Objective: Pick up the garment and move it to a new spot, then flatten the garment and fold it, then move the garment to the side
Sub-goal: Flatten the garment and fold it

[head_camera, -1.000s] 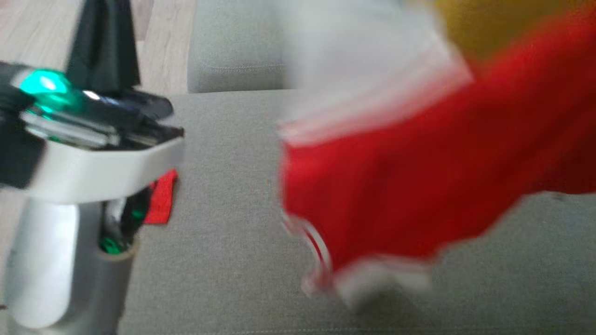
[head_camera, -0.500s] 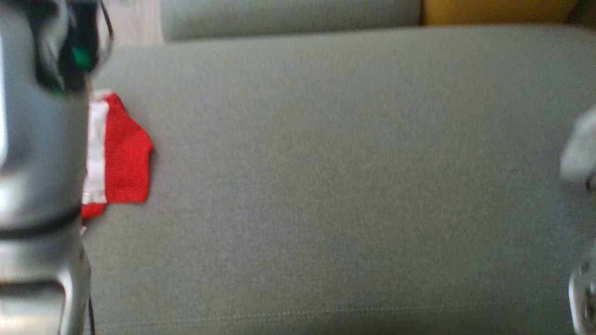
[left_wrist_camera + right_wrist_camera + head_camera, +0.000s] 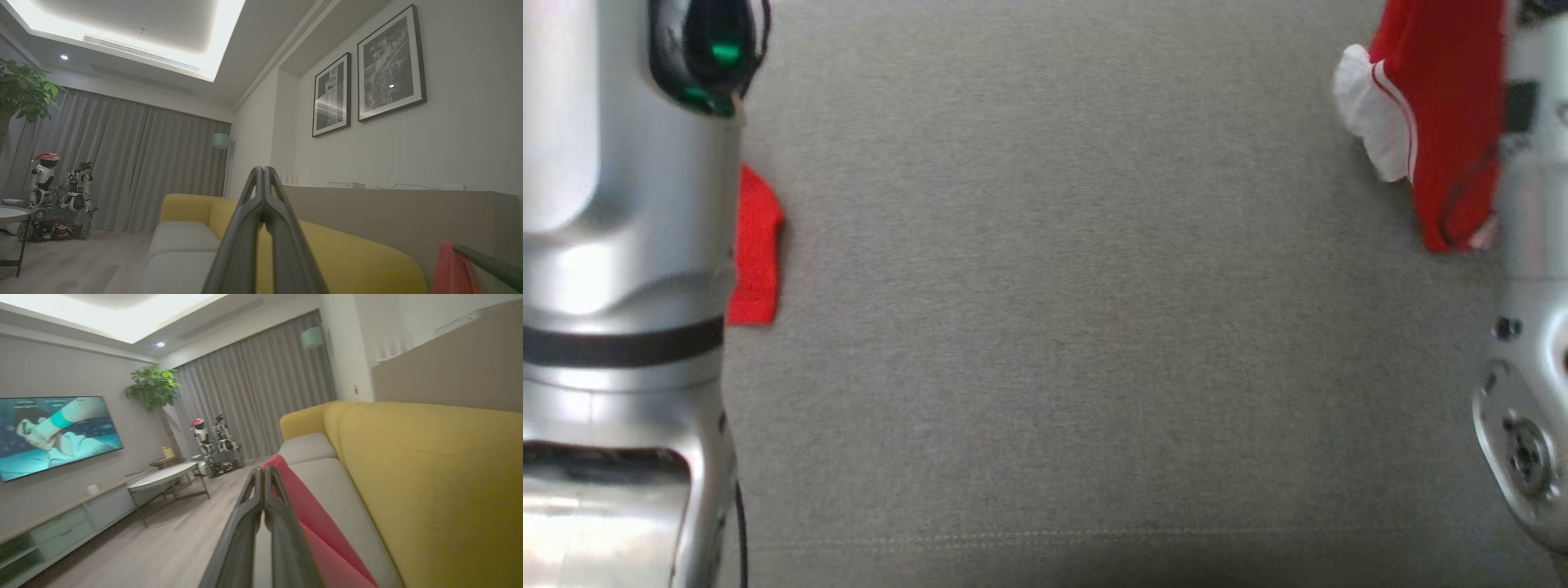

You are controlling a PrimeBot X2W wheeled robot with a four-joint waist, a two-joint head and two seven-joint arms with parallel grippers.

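Item: garment (image 3: pixel 1445 122), red with a white cuff and thin white piping, sited over the far right part of the grey seat cushion (image 3: pixel 1054 327), hard against the right arm (image 3: pixel 1531 245). Long axis of the visible portion: front-to-back of the cushion, with the white cuff turned toward the cushion's middle. The right wrist view shows it as a narrow red band running alongside the fingers, above the cushion and along its length. State of the right gripper (image 3: pixel 263 470): jaws clenched, the red band rising flush to the fingertips and seemingly pinched there. State of the left gripper (image 3: pixel 263 170): jaws pressed together tip to tip, raised above the cushion. Also entered: a second red patch (image 3: pixel 756 245) at the cushion's left edge, partly hidden behind the left arm (image 3: pixel 621 245); whether it joins the main piece cannot be told. Garment's upper part cut off by the frame edge, its right side covered by the arm; full outline and overall lie undeterminable.
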